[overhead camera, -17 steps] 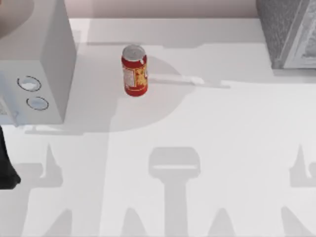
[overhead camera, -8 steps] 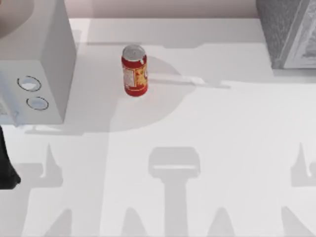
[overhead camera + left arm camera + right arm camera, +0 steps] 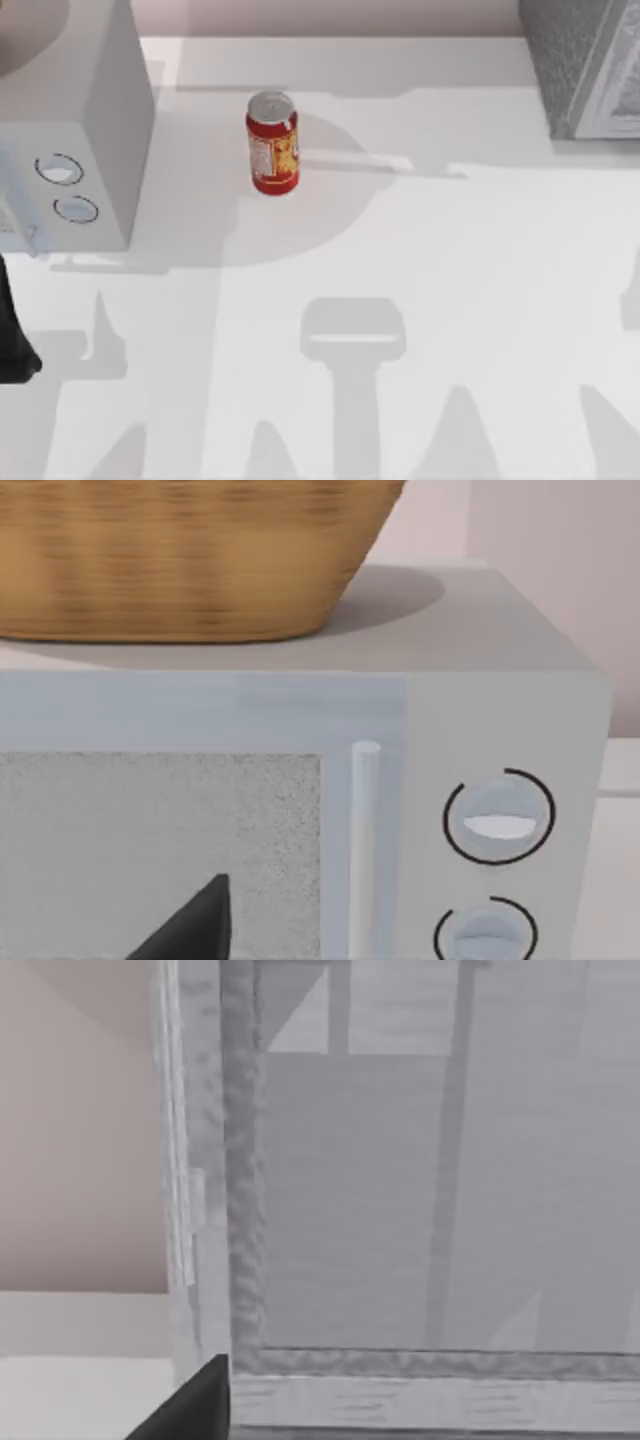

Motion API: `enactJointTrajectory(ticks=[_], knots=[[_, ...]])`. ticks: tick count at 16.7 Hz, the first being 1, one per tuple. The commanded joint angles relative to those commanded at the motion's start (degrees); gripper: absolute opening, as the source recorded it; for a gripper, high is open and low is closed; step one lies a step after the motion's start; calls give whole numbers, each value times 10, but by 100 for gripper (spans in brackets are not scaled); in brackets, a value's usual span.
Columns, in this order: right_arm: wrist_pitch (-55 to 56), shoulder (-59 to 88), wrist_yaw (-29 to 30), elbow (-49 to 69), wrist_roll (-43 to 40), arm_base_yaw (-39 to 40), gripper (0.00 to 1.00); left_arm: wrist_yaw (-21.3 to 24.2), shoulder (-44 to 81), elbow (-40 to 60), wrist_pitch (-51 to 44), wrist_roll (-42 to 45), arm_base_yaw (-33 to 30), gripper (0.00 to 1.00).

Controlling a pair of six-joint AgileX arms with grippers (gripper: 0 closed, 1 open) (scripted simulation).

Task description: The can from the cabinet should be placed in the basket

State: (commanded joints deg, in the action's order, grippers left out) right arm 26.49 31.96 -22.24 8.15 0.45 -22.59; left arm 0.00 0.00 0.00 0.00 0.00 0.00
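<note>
Left pincer (image 3: 196, 927) shows as one dark tip close in front of the pale box (image 3: 90, 120). I cannot tell if it is spread or pressed together. Its dark arm (image 3: 12, 335) sits at 9 o'clock on the table (image 3: 450, 280). The right pincer (image 3: 196, 1402) shows as one dark tip too, close to the light framed front of the cabinet (image 3: 575, 60), and I cannot tell its state either.

The can (image 3: 272, 143) stands up straight on the table at about 11 o'clock. Nothing holds it. The cabinet is at 2 o'clock, well apart from the can. The pale box, at 10 o'clock, has two round rings (image 3: 497, 818) on its front. The woven basket (image 3: 190, 560) rests on top of it.
</note>
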Motion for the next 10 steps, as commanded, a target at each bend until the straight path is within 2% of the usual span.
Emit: enactJointTrajectory(ticks=[6,10], knots=[[246,318,-199,78,10,-203,100,0,0,0,0,0,0,100],[369,485,-301,114,14,-306,100,0,0,0,0,0,0,100]])
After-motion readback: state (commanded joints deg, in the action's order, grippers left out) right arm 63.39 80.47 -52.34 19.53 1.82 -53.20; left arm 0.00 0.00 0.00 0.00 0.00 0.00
